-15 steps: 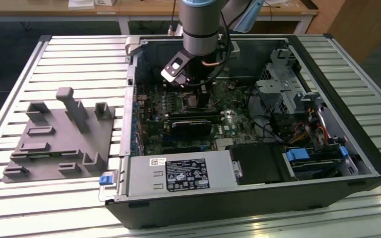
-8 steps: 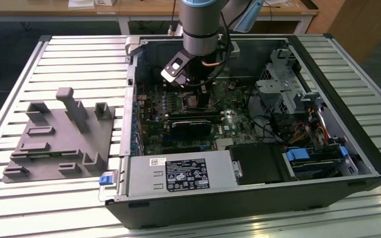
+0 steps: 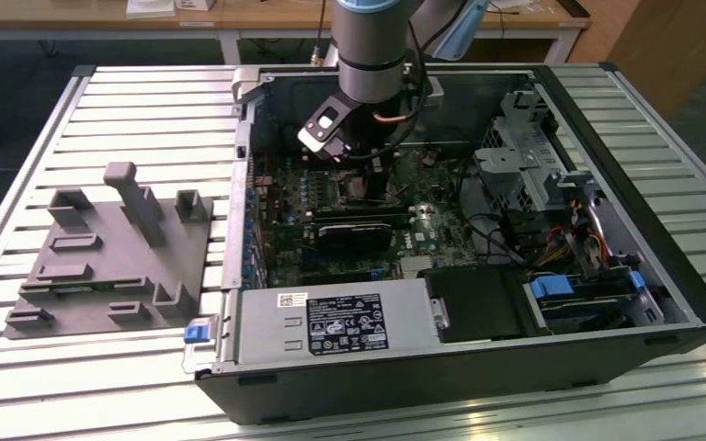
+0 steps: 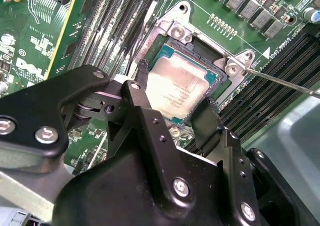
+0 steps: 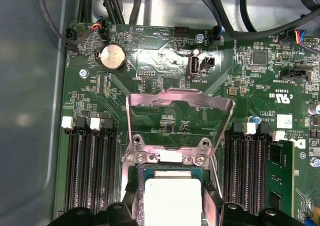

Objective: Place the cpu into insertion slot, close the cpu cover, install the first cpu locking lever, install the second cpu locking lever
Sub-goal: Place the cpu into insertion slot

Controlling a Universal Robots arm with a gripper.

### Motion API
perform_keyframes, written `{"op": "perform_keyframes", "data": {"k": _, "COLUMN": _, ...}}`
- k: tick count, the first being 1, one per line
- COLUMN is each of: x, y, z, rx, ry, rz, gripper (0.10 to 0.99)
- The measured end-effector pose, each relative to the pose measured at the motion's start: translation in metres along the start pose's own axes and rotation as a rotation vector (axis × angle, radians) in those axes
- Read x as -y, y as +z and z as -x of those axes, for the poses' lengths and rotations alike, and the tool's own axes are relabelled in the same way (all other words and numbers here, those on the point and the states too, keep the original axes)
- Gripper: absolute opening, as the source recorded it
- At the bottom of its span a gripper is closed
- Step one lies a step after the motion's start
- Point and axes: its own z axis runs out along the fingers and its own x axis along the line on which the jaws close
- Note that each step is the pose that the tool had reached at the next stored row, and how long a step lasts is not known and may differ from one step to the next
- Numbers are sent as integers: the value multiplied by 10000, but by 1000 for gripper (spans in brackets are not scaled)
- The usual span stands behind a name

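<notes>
Over the open computer case on the slatted table, exterior view: I see the arm reaching down, its gripper low above the green board and well apart from the grey fixture at the exterior view's left.

Second wrist view: gripper open, black fingers set against two opposite edges of the cpu, which lies within the insertion slot. A thin metal rod runs beside it.

First wrist view: the cpu cover stands raised on its hinge, just beyond the cpu. Memory slots flank the socket.
</notes>
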Motion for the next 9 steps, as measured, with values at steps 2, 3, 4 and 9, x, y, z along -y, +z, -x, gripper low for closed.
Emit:
{"op": "perform_keyframes", "data": {"k": 2, "x": 8, "y": 0, "z": -1, "rx": 1, "ry": 1, "rz": 0, "gripper": 616}}
{"op": "perform_keyframes", "data": {"k": 3, "x": 11, "y": 0, "z": -2, "rx": 1, "ry": 4, "rz": -1, "gripper": 616}}
{"op": "perform_keyframes", "data": {"k": 4, "x": 12, "y": 0, "z": -2, "rx": 2, "ry": 6, "rz": -1, "gripper": 616}}
{"op": "perform_keyframes", "data": {"k": 9, "x": 13, "y": 4, "z": -18, "rx": 3, "ry": 34, "rz": -1, "gripper": 616}}
